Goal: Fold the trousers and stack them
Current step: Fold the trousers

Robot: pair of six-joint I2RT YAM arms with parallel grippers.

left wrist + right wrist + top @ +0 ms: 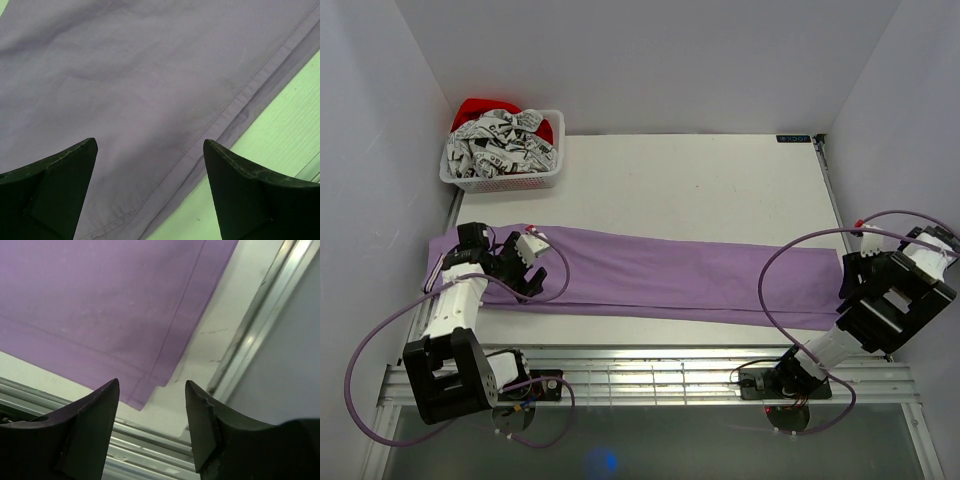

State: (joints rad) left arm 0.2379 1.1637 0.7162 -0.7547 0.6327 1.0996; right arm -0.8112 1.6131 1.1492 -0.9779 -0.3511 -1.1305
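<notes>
The lilac-purple trousers lie flat in a long strip across the table, folded lengthwise, from the left edge to the right edge. My left gripper is open and empty over the trousers' left end; the left wrist view shows the cloth with a stitched seam between the fingers. My right gripper is open and empty just past the right end; the right wrist view shows the hem corner of the trousers ahead of the fingers. The waistband is visible at the left end.
A white basket of crumpled patterned and red clothes stands at the table's back left corner. White walls close in left, right and back. A metal rail runs along the near edge, also in the right wrist view.
</notes>
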